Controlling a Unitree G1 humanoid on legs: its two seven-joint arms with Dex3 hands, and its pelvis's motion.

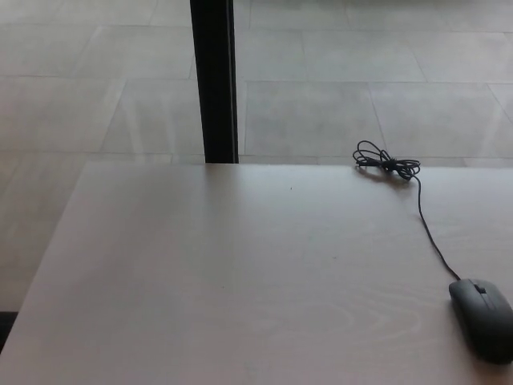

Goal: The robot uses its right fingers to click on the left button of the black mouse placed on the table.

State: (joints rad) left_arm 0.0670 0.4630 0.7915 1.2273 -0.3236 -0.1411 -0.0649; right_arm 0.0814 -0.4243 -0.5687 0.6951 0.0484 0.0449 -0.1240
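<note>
Looking down from the head view, the camera is showing the mouse [483,318] lying at the near right corner of the table [224,273], close to the picture's right edge and near its bottom edge, with its far right side possibly cut off by the frame. Its long axis is running from the near right toward the far left, so the button end and the scroll wheel are pointing away from the robot and slightly leftward. The cable [429,233] is leaving that far end, running up the table and ending in a loose coil [386,163] near the far edge. Neither hand is showing in this view, so the state of the fingers, whether apart or closed, cannot be told, and no arm pose can be reported either. Since the mouse is sitting on the robot's right side, the right hand is judged to be the nearer one, which agrees with the task. The left button is judged to be the strip of the mouse's far end on the picture-left side of the wheel; the seam between the buttons is too faint to make out. The coming move is therefore calling for the right hand to enter from the right or bottom of the frame, approaching along the mouse's tilted axis, with a fingertip lowering onto that left far portion. The click is not yet begun. Beyond the table, a dark post [215,80] is standing upright on the tiled floor [361,80], well apart from the mouse.
</note>
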